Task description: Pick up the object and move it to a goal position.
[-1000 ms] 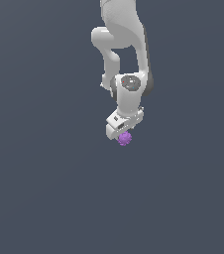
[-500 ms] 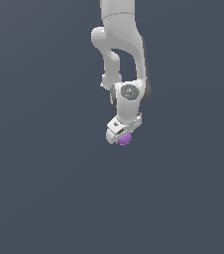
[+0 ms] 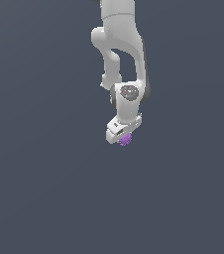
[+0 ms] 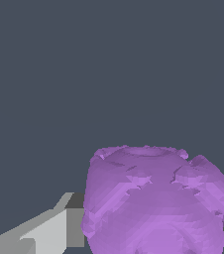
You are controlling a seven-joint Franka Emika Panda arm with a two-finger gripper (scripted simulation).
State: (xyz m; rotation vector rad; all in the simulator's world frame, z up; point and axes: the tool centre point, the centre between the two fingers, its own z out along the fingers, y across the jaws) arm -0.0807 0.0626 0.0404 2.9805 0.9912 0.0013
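One white arm [image 3: 119, 54] is present, with one pincer [image 3: 122, 135] at its lower end. One purple bumpy object [image 3: 125, 140] sits directly at the pincer's tip, clamped between its fingers [image 4: 44, 233]; the wrist view shows it pressed against a grey finger.

We find a bare simulated scene, not a real room: a white rendered arm [image 3: 119, 54] against a flat, featureless slate-grey backdrop.
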